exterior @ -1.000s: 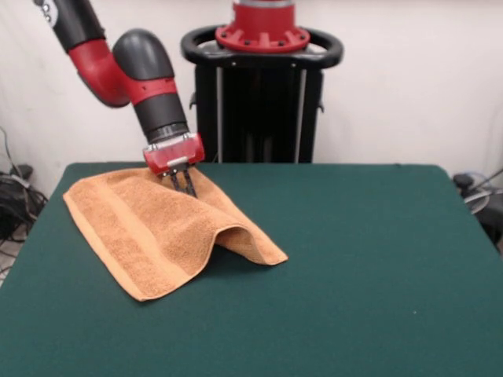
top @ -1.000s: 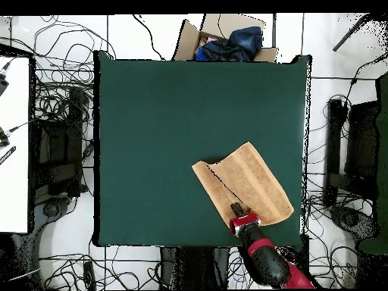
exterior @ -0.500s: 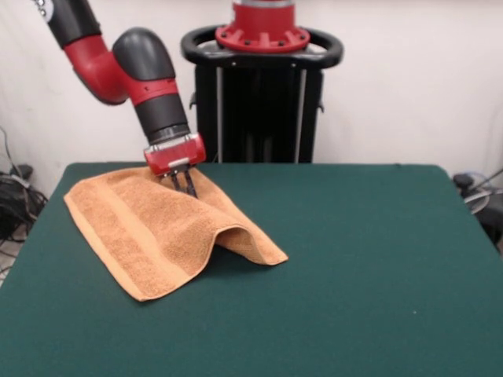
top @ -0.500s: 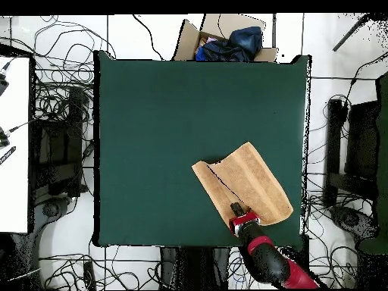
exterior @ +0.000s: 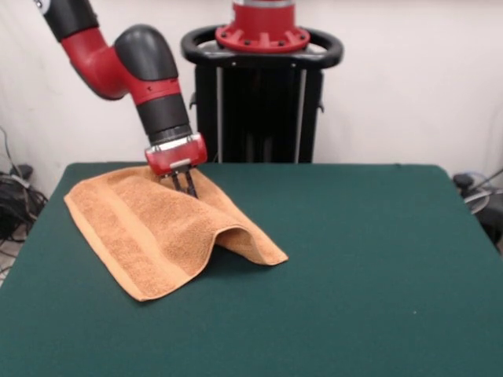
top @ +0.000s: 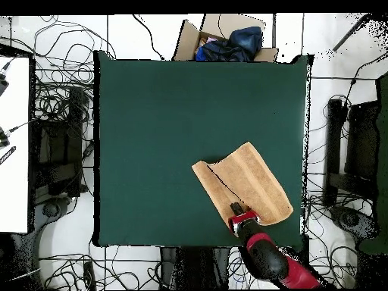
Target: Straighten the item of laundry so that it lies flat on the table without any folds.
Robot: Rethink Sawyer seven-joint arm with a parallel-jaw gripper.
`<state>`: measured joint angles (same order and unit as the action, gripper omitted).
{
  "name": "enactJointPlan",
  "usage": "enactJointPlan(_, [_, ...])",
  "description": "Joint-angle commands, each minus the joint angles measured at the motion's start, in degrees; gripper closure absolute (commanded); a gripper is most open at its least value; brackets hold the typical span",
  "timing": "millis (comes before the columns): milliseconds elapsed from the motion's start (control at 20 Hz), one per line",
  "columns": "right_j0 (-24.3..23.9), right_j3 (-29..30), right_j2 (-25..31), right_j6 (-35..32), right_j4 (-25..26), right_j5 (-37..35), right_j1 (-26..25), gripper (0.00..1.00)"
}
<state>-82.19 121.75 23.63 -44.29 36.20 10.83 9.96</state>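
The orange-tan towel (exterior: 157, 228) lies at the table's (exterior: 361, 259) far left in the front view, folded over itself, with a raised hump along its right side. My gripper (exterior: 184, 187) comes down at the towel's far edge. Its two dark fingers stand close together, pinching the cloth. In the overhead view the towel (top: 246, 186) sits near the bottom right of the green table (top: 167, 121). There the gripper (top: 237, 208) is at the towel's lower edge, close to the table's bottom rim.
The black pedestal (exterior: 263, 94) stands behind the table's far edge. A cardboard box (top: 223, 42) with blue cloth in it sits beyond the table's top edge in the overhead view. Cables cover the floor around the table.
The arm's upper links have shifted a little. The gripper has stayed at the towel's far edge, and the towel keeps the same shape.
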Motion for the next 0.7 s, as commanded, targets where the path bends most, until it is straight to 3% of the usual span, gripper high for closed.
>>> enactJointPlan(50, [2.8, -10.8, -9.6, -11.0, -7.3, -16.3, -7.5, 1.0])
enactJointPlan(700, [-2.4, -7.8, -4.4, -7.2, -17.5, -28.0, -12.4, 1.0])
